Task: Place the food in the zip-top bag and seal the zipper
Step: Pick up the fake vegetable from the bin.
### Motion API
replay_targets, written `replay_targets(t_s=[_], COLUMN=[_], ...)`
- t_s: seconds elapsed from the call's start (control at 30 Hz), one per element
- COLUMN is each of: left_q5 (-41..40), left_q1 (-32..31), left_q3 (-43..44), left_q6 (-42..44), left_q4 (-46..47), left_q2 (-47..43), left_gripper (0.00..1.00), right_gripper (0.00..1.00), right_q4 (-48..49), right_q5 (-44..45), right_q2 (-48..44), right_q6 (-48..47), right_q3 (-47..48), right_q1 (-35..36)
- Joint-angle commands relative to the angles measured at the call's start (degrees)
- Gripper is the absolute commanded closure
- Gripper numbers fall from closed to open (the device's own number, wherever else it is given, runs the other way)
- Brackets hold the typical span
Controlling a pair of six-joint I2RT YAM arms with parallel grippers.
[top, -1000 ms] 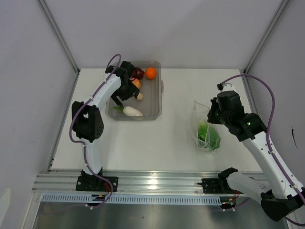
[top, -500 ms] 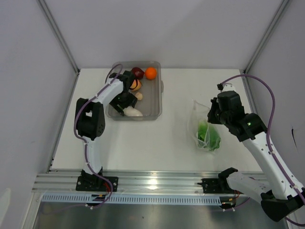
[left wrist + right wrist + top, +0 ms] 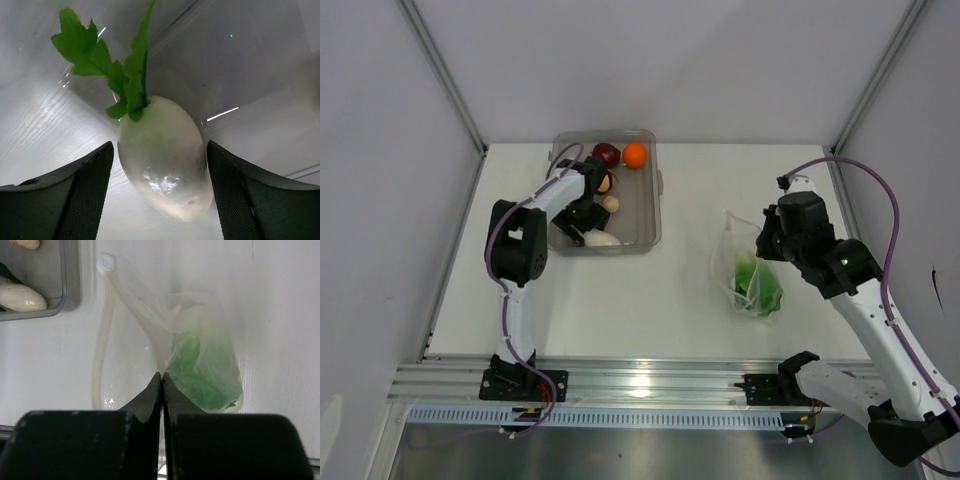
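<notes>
Bench [image 3: 620,300]: we see a grey tray [image 3: 655,205] at its far-left corner.
Zip-top bag [image 3: 125,335]: near the right edge, green lettuce [image 3: 200,375] inside.
Right gripper [image 3: 161,379]: jaws pressed together on the bag's film.
Left gripper [image 3: 160,146]: jaws apart, straddling the white radish [image 3: 165,172] in the tray.

White radish [image 3: 165,160] w/ green top

left arm [image 3: 515,250] doubles back at the elbow, forearm angled toward the far side, the left claw [image 3: 159,150] pointing down with jaws spread wide. right arm [image 3: 868,305] rises from its base and leans inward, wrist tipped down, the right claw [image 3: 162,379] pinched tight on the zip-top bag [image 3: 130,335].
</notes>
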Motion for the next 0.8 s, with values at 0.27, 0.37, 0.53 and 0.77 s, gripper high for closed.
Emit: replay_targets(t_s=[0.27, 0.37, 0.53, 0.77], left_q5=[-4.38, -5.08, -7.98, 0.25], left_q1=[0.14, -0.21, -2.67, -9.17], left_q3=[3.24, 4.21, 4.21, -11.63], left_q6=[3.55, 6.18, 12.07, 26.74], left_q4=[0.83, 1.88, 4.52, 20.40], left_q2=[-5.28, -8.53, -17.40, -43.28], left_gripper=[0.47, 0.57, 0.54, 0.52], right_gripper=[1.00, 1.00, 1.00, 1.00], right_q4=[0.33, 0.32, 0.24, 1.37], right_q5=[-0.25, -0.25, -0.95, -2.10], right_q2=[-1.89, -1.89, -2.15, -2.32], right_q6=[-0.34, -0.16, 0.27, -0.16], right_q3=[0.78, 0.87, 1.04, -0.36], right_q1=[-0.20, -0.20, -0.20, -0.20])
